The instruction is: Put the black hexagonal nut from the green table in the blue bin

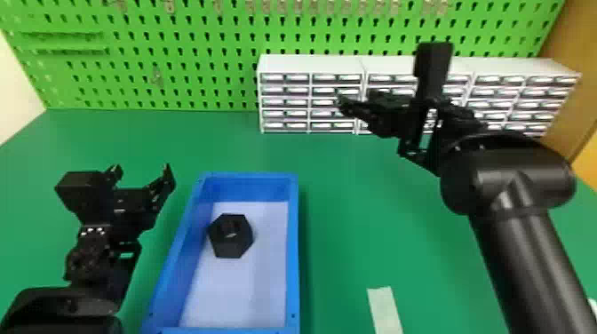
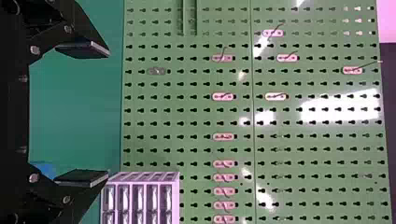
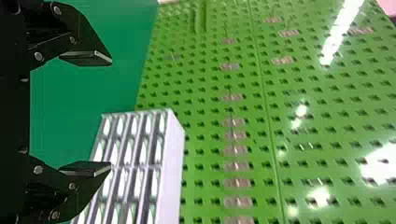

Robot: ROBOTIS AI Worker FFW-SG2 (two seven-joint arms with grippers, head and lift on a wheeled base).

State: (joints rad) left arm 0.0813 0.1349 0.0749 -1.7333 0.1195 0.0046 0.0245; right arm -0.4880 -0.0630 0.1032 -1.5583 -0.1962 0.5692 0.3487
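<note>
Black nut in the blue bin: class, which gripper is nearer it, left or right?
Left. The left gripper is left of the bin holding the nut; the right gripper is farther off, to the nut's right.

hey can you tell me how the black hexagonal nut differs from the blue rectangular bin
The black hexagonal nut is much smaller than the blue rectangular bin. The nut has six sides, the bin four. The nut lies inside, while the bin stands on the green table. Both have straight edges.
</note>
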